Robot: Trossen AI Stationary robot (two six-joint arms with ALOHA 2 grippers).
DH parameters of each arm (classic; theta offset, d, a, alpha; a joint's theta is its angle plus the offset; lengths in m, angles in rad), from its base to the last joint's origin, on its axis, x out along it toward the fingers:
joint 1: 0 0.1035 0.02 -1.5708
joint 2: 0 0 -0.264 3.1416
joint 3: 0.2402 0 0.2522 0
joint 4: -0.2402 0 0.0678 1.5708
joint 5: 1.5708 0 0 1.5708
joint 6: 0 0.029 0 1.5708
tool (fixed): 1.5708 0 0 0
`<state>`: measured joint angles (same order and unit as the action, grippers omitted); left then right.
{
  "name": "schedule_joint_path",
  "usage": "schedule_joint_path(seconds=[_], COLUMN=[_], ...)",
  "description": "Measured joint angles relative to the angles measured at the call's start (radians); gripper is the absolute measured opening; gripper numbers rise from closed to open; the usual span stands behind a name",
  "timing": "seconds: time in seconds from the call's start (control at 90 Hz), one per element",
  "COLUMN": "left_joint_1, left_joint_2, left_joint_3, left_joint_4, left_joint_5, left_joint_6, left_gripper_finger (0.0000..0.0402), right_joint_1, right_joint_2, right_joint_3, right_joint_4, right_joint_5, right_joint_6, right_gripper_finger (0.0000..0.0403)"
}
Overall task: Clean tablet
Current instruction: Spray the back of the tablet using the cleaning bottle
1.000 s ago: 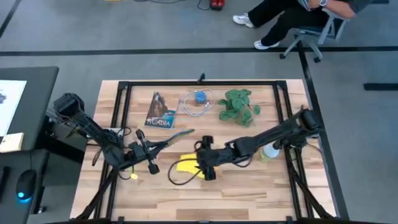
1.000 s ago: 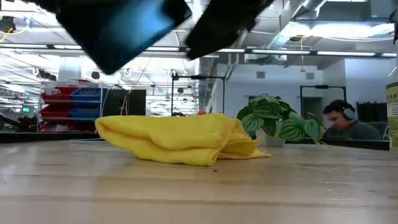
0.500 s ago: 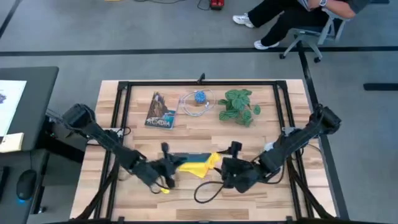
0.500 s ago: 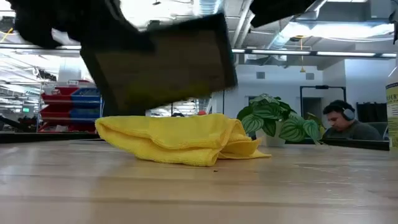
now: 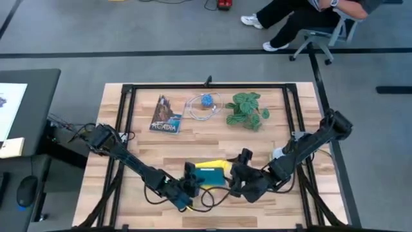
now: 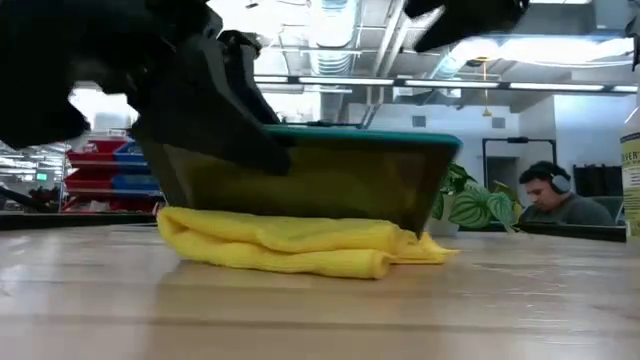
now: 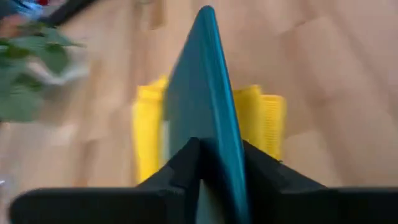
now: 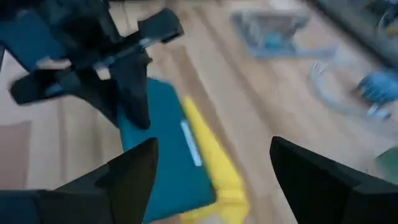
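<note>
Yellow cloth lies near the front middle of the table in the high view, and the tablet is now held tilted over most of it, teal in this light; half a second back it hung tilted above the cloth, so it has been lowered onto it. Left gripper grips the tablet's left edge; right gripper waits just beside its right edge, not touching as far as I can tell. Low view: tablet steeply tilted, pressing the cloth flatter than a moment ago, with the left arm's dark bulk at its left end. Left wrist view: fingers clenched on the tablet's thin edge, cloth showing on both sides beyond. Right wrist view: own fingers spread wide and empty, tablet and cloth ahead, the left gripper clamped on the far end. Judgement: screen is probably angled down towards the cloth, so rubbing it across would be the cleaning stroke.
</note>
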<state>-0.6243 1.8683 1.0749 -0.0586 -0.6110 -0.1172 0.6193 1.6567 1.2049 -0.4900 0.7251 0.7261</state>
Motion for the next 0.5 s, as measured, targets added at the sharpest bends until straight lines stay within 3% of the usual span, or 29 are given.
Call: schedule_joint_path(seconds=[0.133, 0.233, 0.378, 0.5], left_joint_1=[-0.014, -0.032, -0.060, -0.080], left_joint_2=[-0.020, -0.043, -0.048, -0.051], left_joint_3=[0.028, 0.064, 0.122, 0.112], left_joint_4=[-0.016, -0.073, -0.216, -0.317], left_joint_5=[0.083, 0.086, 0.088, 0.121], left_joint_6=[-0.051, -0.058, -0.133, -0.277], left_gripper_finger=[0.0173, 0.0207, 0.0219, 0.0212], right_joint_1=[-0.003, -0.005, -0.003, -0.003], right_joint_2=[0.065, 0.130, 0.225, 0.289], right_joint_3=[0.000, 0.000, 0.001, 0.001], right_joint_4=[-0.005, -0.004, 0.020, 0.071], right_joint_5=[-0.182, -0.317, -0.454, -0.492], right_joint_6=[0.221, 0.326, 0.400, 0.400], right_gripper_finger=[0.0295, 0.0295, 0.0292, 0.0291])
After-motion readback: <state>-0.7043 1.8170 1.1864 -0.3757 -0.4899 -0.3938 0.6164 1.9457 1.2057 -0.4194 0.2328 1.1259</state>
